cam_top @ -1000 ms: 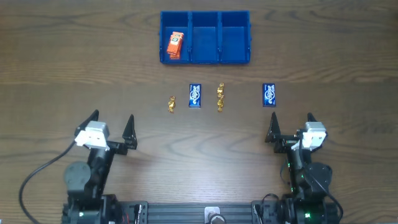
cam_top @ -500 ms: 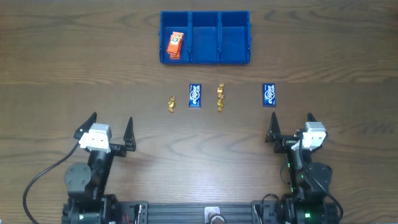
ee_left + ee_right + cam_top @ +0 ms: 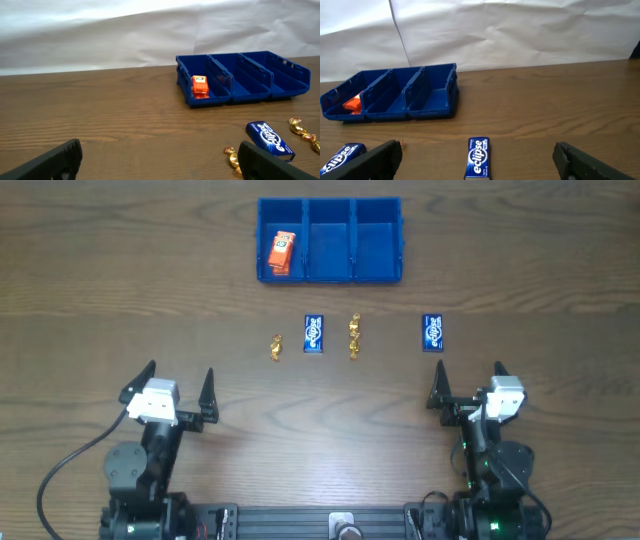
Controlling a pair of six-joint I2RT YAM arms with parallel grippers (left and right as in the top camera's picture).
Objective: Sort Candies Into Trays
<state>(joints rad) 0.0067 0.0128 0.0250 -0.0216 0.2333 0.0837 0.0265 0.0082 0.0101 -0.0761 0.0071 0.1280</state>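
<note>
A blue plastic three-bin tray sits at the far side of a wood-grain table, with a boxy orange candy pack in its left bin. Nearer the arms, a row holds a crinkled gold-foil candy, a flat blue mint pack, a gold-foil cluster and a second blue mint pack. The left gripper and the right gripper hover with fingers spread wide, holding nothing.

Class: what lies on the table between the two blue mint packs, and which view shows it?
Gold-wrapped candies in a small cluster, with bare wood either side; the top view shows it.
</note>
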